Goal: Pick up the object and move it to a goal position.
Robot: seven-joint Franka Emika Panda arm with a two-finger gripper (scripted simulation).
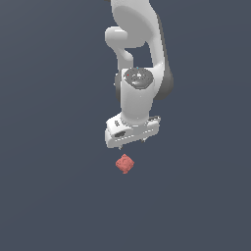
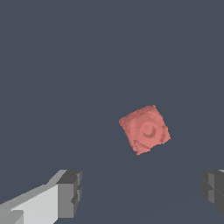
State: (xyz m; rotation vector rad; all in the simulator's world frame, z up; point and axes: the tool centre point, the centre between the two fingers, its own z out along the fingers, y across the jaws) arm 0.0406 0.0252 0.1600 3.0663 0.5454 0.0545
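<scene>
The exterior view shows one white robot arm (image 1: 139,44) hanging down over a flat, dark blue-grey floor (image 1: 44,196). The far left of this view is just bare floor. Near the middle, the arm ends in a wide white gripper (image 1: 132,141) that points down. Only the tiny dark tips of its two fingers stick out under the white block. Just below the gripper sits the object (image 1: 125,163), a small red-pink lump with a bumpy skin, shaped a bit like a cube and turned so a corner points down. It is much thinner than the gripper is wide. It is close to the gripper but not touching it. The right side of this view is bare floor too.

In the wrist view, the two grey fingers (image 2: 70,192) stand far apart, so the gripper (image 2: 142,192) is spread wide and holds nothing. The object (image 2: 145,129) lies on the floor (image 2: 65,65) beyond the gap between the fingers, closer to the finger on the far side from the white one. It touches neither finger.
</scene>
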